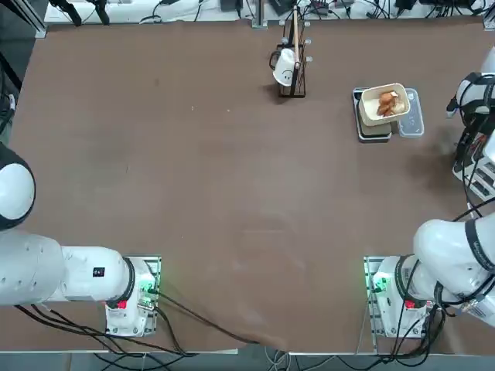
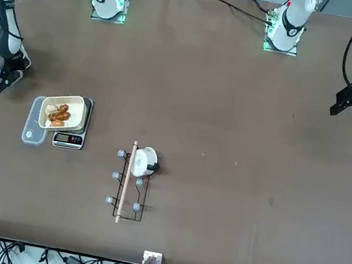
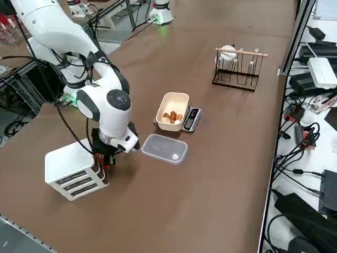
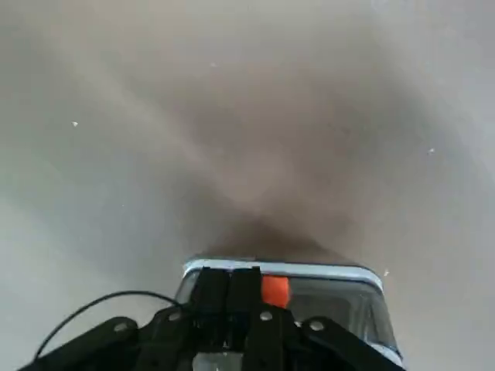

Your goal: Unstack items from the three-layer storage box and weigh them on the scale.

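Note:
The three-layer storage box [image 3: 73,169], white with grey shelves, stands at the table's right edge; only a sliver of the box [image 1: 483,176] shows in the top view. My right gripper [image 3: 105,158] is low against its front. In the wrist view the gripper [image 4: 228,280] is shut, its black fingers pressed together at the rim of a grey shelf [image 4: 309,272], beside a red-orange mark [image 4: 274,290]. Whether they pinch anything I cannot tell. Several brown and orange-tan items [image 1: 388,103] [image 3: 171,116] lie in a cream tray [image 3: 174,100] that rests on the scale [image 3: 192,119] [image 1: 374,131].
A clear plastic container [image 3: 164,148] [image 1: 412,116] lies between the storage box and the scale. A dark wire stand [image 1: 292,69] with a white mug [image 3: 228,52] stands farther back, mid-table. The right arm's elbow [image 3: 113,103] hangs over the box.

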Action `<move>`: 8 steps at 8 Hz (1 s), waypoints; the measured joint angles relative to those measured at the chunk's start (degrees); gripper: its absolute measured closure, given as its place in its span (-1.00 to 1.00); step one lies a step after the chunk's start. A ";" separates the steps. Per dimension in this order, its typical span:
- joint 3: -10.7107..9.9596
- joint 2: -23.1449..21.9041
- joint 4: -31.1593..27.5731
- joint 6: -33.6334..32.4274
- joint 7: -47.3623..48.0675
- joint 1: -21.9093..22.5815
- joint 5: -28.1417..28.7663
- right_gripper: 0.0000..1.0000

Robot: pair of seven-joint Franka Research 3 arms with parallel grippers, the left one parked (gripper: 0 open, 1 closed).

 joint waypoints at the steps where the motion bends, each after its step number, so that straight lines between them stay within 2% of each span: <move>1: 0.25 -0.03 1.13 -1.50 0.47 0.09 0.15 0.96; 3: 0.81 -0.14 4.99 -4.86 4.03 1.84 1.79 0.97; 6: 0.98 -0.45 12.22 -12.33 6.91 6.08 12.76 0.97; 8: 0.99 -1.01 18.96 -19.88 13.04 7.31 19.04 0.94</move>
